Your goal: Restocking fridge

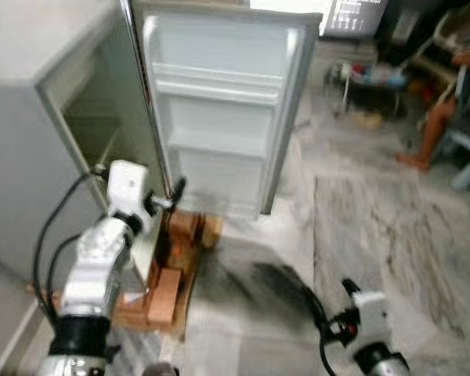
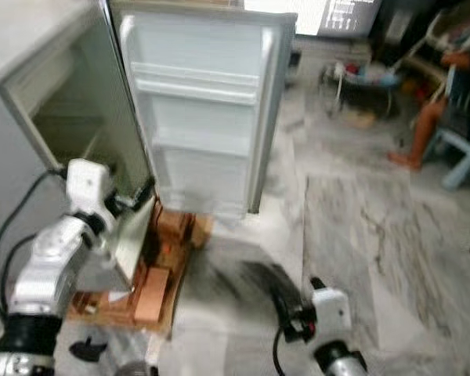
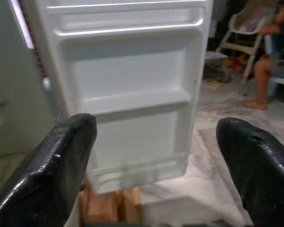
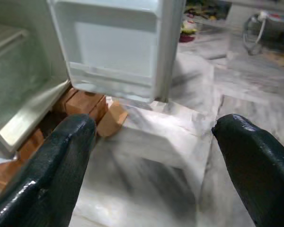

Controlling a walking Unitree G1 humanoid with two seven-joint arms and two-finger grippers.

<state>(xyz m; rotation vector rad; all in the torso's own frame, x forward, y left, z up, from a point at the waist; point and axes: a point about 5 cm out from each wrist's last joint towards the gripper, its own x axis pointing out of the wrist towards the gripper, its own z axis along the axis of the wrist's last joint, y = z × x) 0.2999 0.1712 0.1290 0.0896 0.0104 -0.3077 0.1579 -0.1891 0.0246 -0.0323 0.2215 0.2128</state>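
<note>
Left end effector point(image 3: 154, 161) faces open fridge door point(image 1: 223, 110).

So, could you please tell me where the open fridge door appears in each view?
Left eye view: fridge door, upper centre.
Right eye view: upper centre-left.
Left wrist view: centre, beyond the fingers.
Right wrist view: its lower part, top centre.
Shared landmark: wooden blocks beneath.

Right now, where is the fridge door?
The fridge door stands swung wide open straight ahead, hinged beside the fridge on the left, above the wooden blocks, with the left gripper at its lower edge.
</note>
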